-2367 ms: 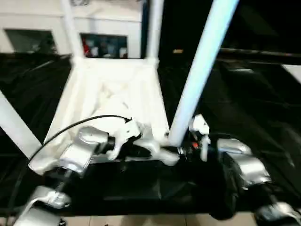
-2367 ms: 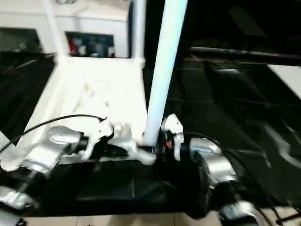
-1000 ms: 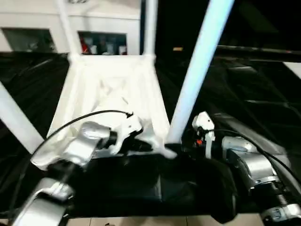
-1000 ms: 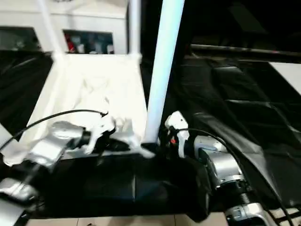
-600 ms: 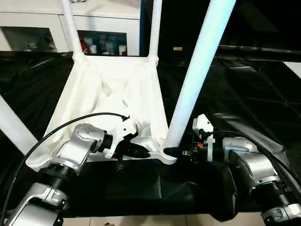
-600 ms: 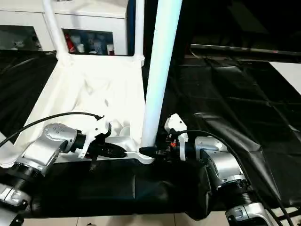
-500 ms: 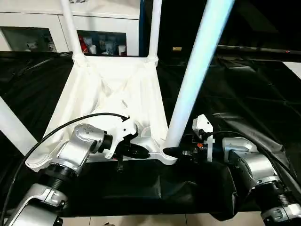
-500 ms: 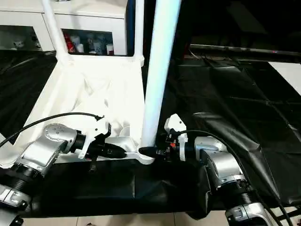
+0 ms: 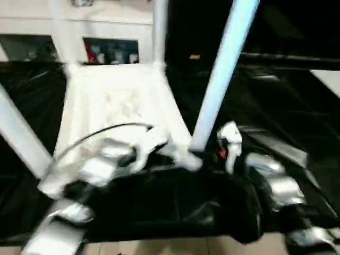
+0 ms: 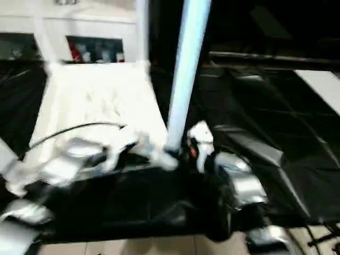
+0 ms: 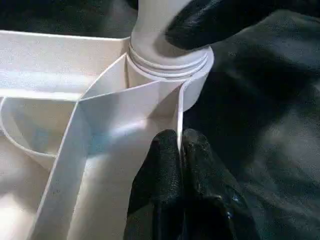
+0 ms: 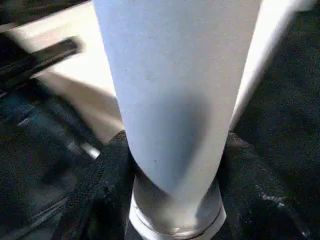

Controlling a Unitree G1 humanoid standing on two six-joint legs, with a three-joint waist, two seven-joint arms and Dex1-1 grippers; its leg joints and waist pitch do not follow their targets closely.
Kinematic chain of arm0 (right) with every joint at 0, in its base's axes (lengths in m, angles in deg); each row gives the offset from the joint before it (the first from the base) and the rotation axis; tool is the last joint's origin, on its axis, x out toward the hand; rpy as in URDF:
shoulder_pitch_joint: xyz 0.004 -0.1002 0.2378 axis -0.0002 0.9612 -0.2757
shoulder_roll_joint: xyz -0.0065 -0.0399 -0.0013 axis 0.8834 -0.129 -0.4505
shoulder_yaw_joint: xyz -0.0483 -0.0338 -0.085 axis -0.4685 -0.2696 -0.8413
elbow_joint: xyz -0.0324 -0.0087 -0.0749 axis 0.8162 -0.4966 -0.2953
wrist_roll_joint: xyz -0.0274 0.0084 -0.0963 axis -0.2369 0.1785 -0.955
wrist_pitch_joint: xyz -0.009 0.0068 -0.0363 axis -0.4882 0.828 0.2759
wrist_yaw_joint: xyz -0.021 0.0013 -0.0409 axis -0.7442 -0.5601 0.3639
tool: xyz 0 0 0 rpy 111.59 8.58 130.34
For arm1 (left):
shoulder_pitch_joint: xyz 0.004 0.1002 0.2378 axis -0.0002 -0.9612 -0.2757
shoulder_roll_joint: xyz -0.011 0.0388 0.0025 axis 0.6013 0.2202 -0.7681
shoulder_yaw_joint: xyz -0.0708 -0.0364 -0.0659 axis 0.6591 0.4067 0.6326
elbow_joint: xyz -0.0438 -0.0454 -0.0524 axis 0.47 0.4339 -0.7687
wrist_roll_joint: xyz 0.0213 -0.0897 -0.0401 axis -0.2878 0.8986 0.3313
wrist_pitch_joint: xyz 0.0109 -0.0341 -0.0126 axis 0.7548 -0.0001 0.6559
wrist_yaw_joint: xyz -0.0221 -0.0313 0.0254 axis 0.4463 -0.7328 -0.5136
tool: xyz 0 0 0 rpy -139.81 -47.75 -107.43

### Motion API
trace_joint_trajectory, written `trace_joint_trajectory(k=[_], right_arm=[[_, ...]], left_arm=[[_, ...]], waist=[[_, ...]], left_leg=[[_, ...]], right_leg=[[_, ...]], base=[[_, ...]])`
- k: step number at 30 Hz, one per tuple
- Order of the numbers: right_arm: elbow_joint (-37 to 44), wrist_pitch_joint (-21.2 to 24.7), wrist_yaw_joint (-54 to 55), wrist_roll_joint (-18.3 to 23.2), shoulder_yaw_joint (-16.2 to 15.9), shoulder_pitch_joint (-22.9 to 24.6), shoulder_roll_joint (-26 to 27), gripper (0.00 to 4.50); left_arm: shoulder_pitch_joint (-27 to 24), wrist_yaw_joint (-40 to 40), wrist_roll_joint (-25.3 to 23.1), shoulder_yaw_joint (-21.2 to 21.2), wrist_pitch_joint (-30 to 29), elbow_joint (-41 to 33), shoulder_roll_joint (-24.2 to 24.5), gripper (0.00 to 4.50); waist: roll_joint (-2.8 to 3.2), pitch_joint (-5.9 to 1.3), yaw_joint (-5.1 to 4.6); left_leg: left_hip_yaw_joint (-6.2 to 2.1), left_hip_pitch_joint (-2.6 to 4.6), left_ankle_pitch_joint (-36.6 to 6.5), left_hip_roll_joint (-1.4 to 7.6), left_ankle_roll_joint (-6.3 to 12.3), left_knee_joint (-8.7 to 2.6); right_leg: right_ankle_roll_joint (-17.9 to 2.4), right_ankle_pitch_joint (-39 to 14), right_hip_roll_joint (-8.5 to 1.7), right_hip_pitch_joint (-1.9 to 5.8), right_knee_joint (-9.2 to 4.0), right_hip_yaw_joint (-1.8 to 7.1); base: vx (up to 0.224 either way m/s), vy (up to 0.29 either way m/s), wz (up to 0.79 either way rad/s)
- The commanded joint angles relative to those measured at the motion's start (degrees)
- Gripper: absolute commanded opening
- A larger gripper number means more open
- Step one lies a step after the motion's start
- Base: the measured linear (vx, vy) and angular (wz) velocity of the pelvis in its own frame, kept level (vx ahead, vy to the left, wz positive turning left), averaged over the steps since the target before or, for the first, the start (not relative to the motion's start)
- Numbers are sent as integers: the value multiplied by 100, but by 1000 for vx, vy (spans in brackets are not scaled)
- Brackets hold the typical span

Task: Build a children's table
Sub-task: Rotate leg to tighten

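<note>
Left eye view: the upturned white tabletop (image 9: 114, 103) lies on the black-draped table (image 9: 287, 106), ribbed underside up, running from about 12 o'clock down to the middle of the picture.
Legs: four white tube legs rise from the corner sockets; the near right leg (image 9: 220, 74) slants up toward 1 o'clock, the near left leg (image 9: 18, 135) leaves toward 9 o'clock, and the two far legs (image 9: 159, 32) stand at 12 o'clock.
Left gripper: the left gripper (image 11: 178, 165) has its black fingers pressed together on a thin upright rib of the tabletop, just beside the near right socket (image 11: 170, 67).
Right gripper: the right gripper (image 12: 172, 200) sits at the foot of the near right leg, a dark finger on each side of the tube where it meets the socket; I cannot tell whether the fingers press it.
Arms: the left silver forearm comes in from about 7 o'clock, the right from about 5 o'clock.
Background: a white cabinet (image 9: 106, 32) stands at 11 o'clock behind the table.
</note>
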Motion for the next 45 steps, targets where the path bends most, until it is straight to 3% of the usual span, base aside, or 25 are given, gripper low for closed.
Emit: trace_joint_trajectory(k=[1, 3, 4, 5, 7, 8, 10, 12, 14, 16, 19, 23, 25, 26, 30, 32, 36, 42, 45], right_arm=[[-400, 208, 910, -272, 103, 73, 268, 200], [-583, 262, 1657, -307, 247, 5, 608, 199], [-765, 202, 2183, -361, 347, -90, 916, 198], [-811, 193, 2325, -372, 374, -120, 1003, 198], [-873, 213, 2599, -410, 369, -209, 1188, 198], [-878, 204, 2544, -380, 336, -245, 1249, 198], [-841, 112, 2386, -328, 290, -285, 1312, 198], [-647, -80, 1875, -128, 307, -283, 1331, 253], [-618, -177, 1805, -159, 303, -292, 1307, 253], [-543, -197, 1557, -87, 309, -293, 1215, 277], [-366, -102, 1001, 39, 255, -292, 892, 312], [65, 138, -194, 163, 62, -162, 252, 312], [321, 286, -780, 296, -7, -65, -63, 312], [504, 359, -1173, 379, -62, 6, -309, 312], [597, 426, -1497, 471, -79, 30, -495, 312], [635, 457, -1761, 520, -111, 20, -602, 312], [715, 538, -2077, 541, -243, 53, -678, 297], [763, 649, -2299, 569, -357, 114, -669, 254], [767, 660, -2329, 584, -377, 124, -678, 236]], left_arm=[[145, 669, -56, 158, -21, 471, -247, 0], [354, 1163, -97, 202, 13, 808, -524, 0], [554, 1551, -152, 243, 89, 1165, -757, 0], [611, 1656, -171, 250, 112, 1263, -820, 0], [702, 1754, -214, 219, 194, 1418, -940, 0], [731, 1756, -266, 166, 271, 1473, -962, 0], [768, 1753, -350, 78, 392, 1563, -968, 0], [765, 1641, -407, 2, 503, 1632, -914, 0], [788, 1601, -380, 32, 535, 1713, -917, 0], [782, 1518, -387, 43, 594, 1739, -869, 0], [714, 1185, -344, 43, 656, 1658, -732, 0], [537, 425, -228, -49, 683, 1353, -456, 0], [427, 6, -168, -124, 684, 1150, -292, 0], [291, -442, -65, -199, 698, 873, -124, 0], [139, -949, 79, -259, 713, 550, 49, 0], [-58, -1520, 305, -304, 493, 70, 275, 0], [-168, -1780, 391, -279, 385, -166, 439, 0], [-282, -1870, 414, -261, 256, -386, 528, 0], [-324, -1878, 437, -260, 177, -489, 559, 0]], waist=[[-50, -273, 23], [-23, -265, -6], [-30, -269, -33], [4, -266, -35], [-16, -279, -32], [8, -282, -30], [-7, -285, -30], [-23, -290, -21], [-27, -290, -9], [-50, -286, -2], [-38, -281, 14], [-51, -283, 34], [-64, -299, 59], [-55, -300, 63], [-37, -314, 57], [-26, -319, 94], [-18, -319, 148], [-56, -304, 147], [-47, -303, 144]], left_leg=[[-89, 34, -1695, 92, 9, -365], [-101, 23, -1742, 82, -41, -384], [-110, 47, -1864, 71, -94, -383], [-120, 64, -1947, 71, -112, -381], [-130, 37, -1935, 83, -67, -405], [-130, 47, -1952, 88, -56, -407], [-120, 21, -1964, 88, 7, -415], [-110, 26, -1973, 92, 44, -409], [-101, 21, -1911, 90, 83, -403], [-100, 15, -1888, 87, 115, -398], [-108, 6, -1856, 92, 153, -399], [-99, -7, -1691, 118, 243, -396], [-106, -24, -1559, 129, 281, -396], [-104, -47, -1442, 152, 319, -395], [-73, -14, -1364, 160, 297, -377], [-63, 14, -1298, 175, 267, -376], [-30, 22, -1134, 169, 281, -360], [-44, 11, -1253, 164, 187, -373], [-54, 13, -1280, 166, 145, -381]], right_leg=[[-573, -2819, -338, 162, -564, 188], [-550, -2878, -321, 147, -569, 172], [-488, -3034, -315, 120, -601, 156], [-489, -3081, -323, 106, -602, 153], [-464, -2901, -327, 143, -607, 155], [-493, -2803, -323, 138, -595, 159], [-558, -2539, -316, 157, -582, 170], [-599, -2460, -321, 160, -573, 176], [-629, -2428, -326, 166, -570, 181], [-627, -2513, -334, 174, -575, 178], [-562, -2746, -345, 182, -595, 170], [-668, -2439, -344, 194, -559, 182], [-747, -2178, -342, 239, -520, 176], [-900, -1798, -342, 252, -463, 180], [-1141, -1406, -333, 226, -416, 187], [-1222, -1235, -338, 223, -385, 195], [-1340, -841, -315, 228, -342, 202], [-1189, -1245, -346, 242, -375, 200], [-1121, -1390, -347, 237, -384, 203]], base=[[0, 0, 0], [0, 0, 0], [0, 0, 0], [0, 0, 0], [0, 0, 0], [0, 0, 0], [0, 0, 0], [0, 0, 0], [0, 0, 0], [0, 0, 0], [0, 0, 0], [0, 0, 0], [0, 0, 0], [0, 0, 0], [0, 0, 0], [0, 0, 0], [0, 0, 0], [0, 0, 0], [0, 0, 0]])
